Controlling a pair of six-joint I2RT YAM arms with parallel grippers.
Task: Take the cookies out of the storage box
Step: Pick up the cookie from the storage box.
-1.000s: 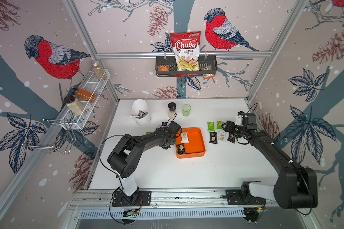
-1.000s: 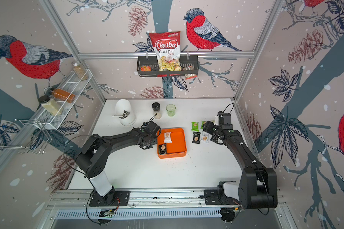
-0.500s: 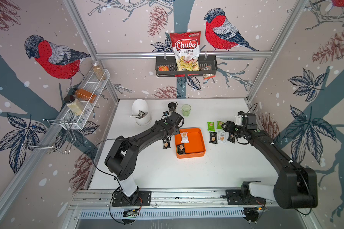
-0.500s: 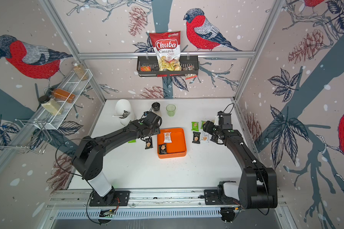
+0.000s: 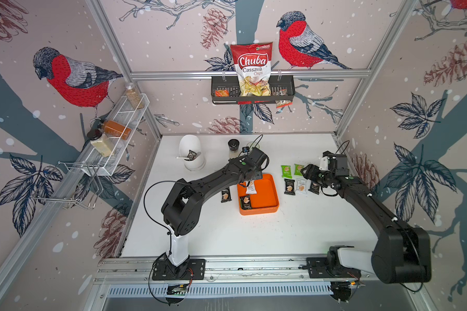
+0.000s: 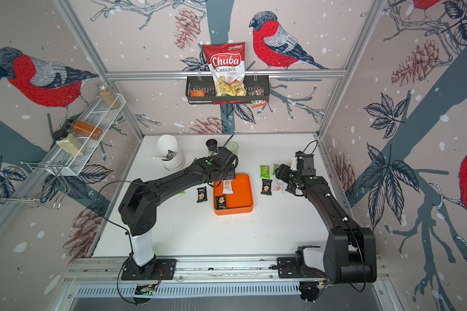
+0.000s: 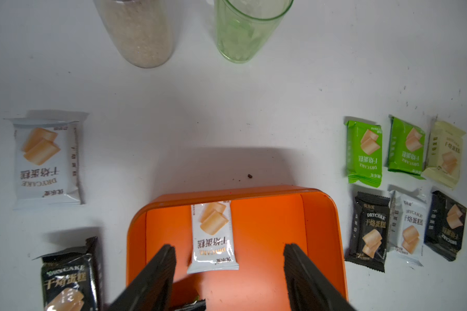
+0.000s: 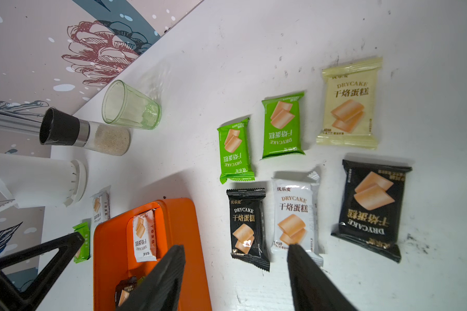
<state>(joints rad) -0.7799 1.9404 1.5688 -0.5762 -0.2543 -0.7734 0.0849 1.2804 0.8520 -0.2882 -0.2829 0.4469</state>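
Note:
The storage box (image 5: 266, 195), an orange tray, sits mid-table and holds a white cookie packet (image 5: 250, 187) and a black one (image 5: 245, 202). My left gripper (image 7: 229, 250) hangs open over the tray's far left part, with the white packet (image 7: 213, 234) lying flat between its fingers, untouched. More cookies lie left of the tray: a black packet (image 5: 226, 195), a white one (image 7: 46, 161) and a green one (image 8: 81, 242). Right of the tray lie several green, black, white and pale yellow packets (image 8: 348, 105). My right gripper (image 8: 236, 250) hovers open above them.
A green glass (image 7: 248, 29) and a grain-filled shaker (image 7: 138, 32) stand just behind the tray, near the left wrist. A white container (image 5: 192, 156) stands at the back left. A black wall basket with the Chuba bag (image 5: 252, 70) and a wire rack (image 5: 119, 129) hang on the walls.
My left arm has swung from beside the tray's left edge to over the tray, uncovering a black packet lying on the table left of the tray. The right arm has not moved.

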